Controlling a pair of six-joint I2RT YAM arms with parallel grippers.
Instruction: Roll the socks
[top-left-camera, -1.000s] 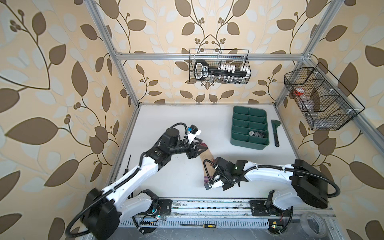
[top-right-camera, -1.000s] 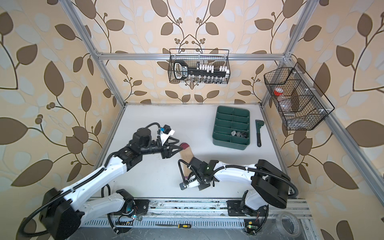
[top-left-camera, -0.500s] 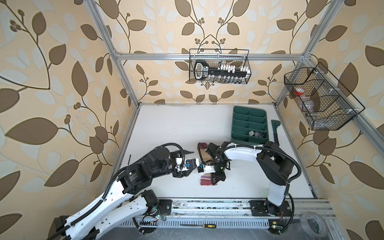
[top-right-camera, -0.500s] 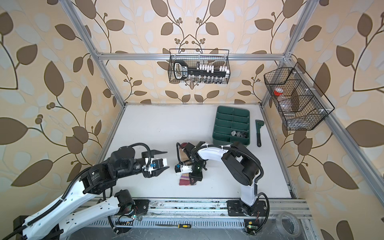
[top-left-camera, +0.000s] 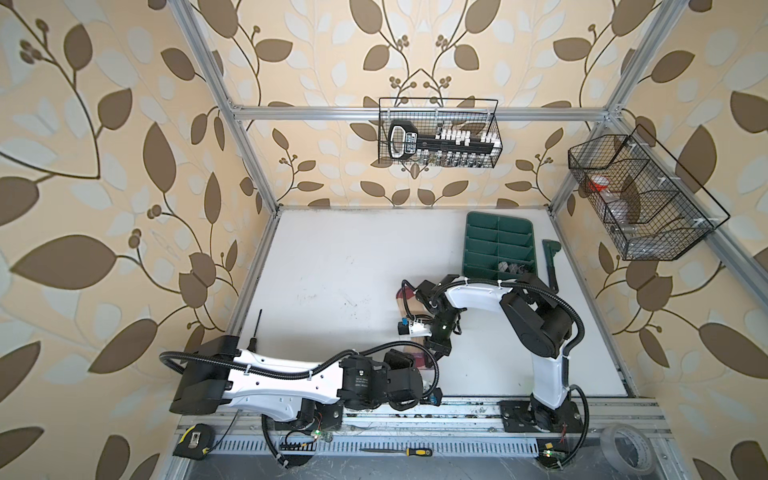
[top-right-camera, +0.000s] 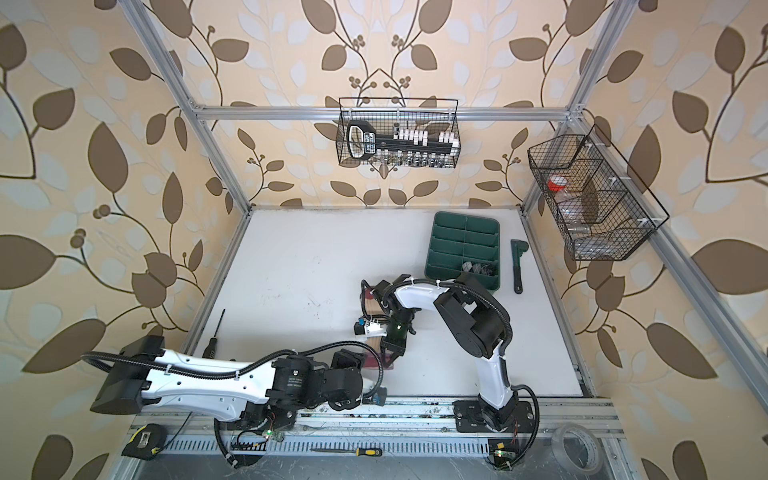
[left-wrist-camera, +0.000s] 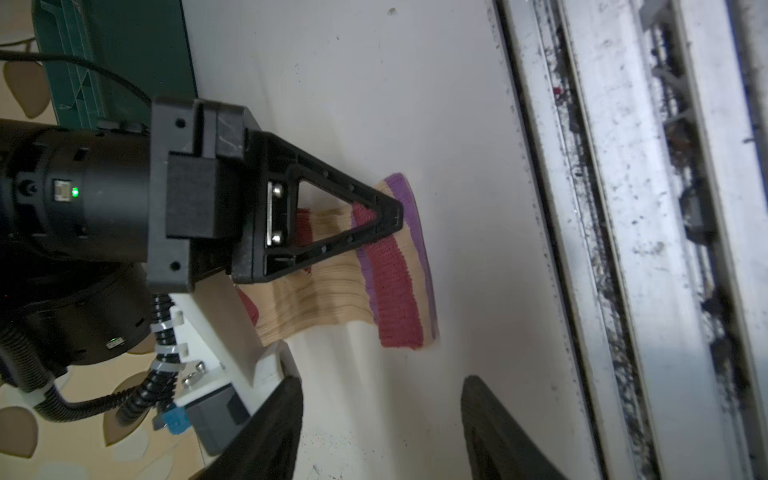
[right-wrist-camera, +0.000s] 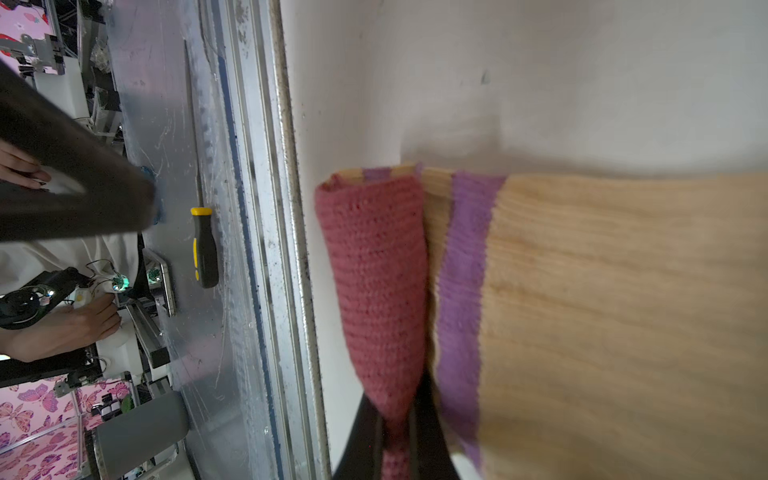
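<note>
Beige sock lying on surface near front rail. Maroon cuff pinched in closed right hand; first fold judged begun. Left hand open, empty, just beside cuff. Recommended: pinch to be held firm, cuff turned tightly over leg, free edge steadied by left hand.

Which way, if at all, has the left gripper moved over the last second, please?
Yes. The left gripper has drawn back from mid-table toward the front rail, farther from the tray.
</note>
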